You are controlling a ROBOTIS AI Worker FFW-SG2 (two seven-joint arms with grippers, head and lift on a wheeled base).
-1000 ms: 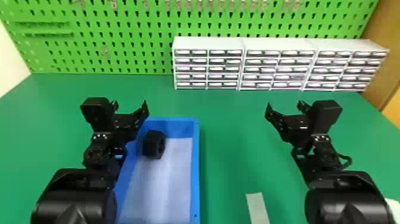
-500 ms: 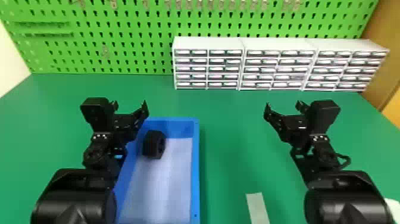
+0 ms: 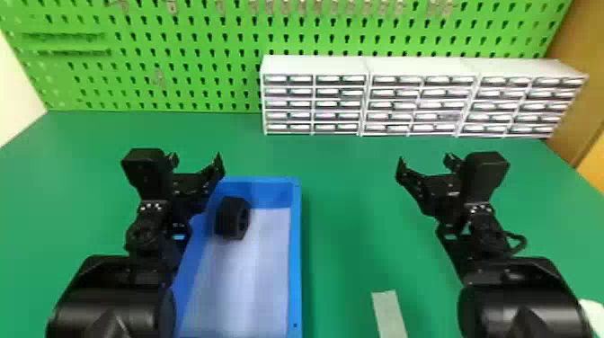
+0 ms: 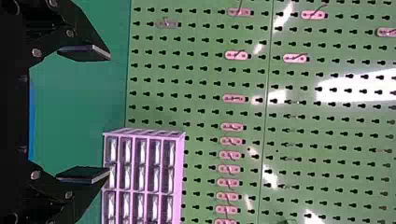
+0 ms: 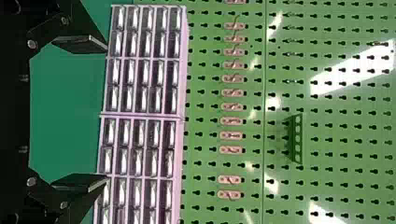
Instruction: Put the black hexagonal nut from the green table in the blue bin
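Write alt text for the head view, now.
Black hex nut inside a blue bin on a green table. Two open grippers, left and right, hang above the table. White drawer units stand behind.

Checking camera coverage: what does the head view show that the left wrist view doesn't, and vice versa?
Head view: the black hexagonal nut in the blue bin, a pale strip on the green table, and the right pincer.

Left wrist view: a seam in the green pegboard and bright glare on it.

Both: the left pincer with its fingers apart, the green table, the pegboard and the white drawer units. The blue edge in the left wrist view is probably the bin's.
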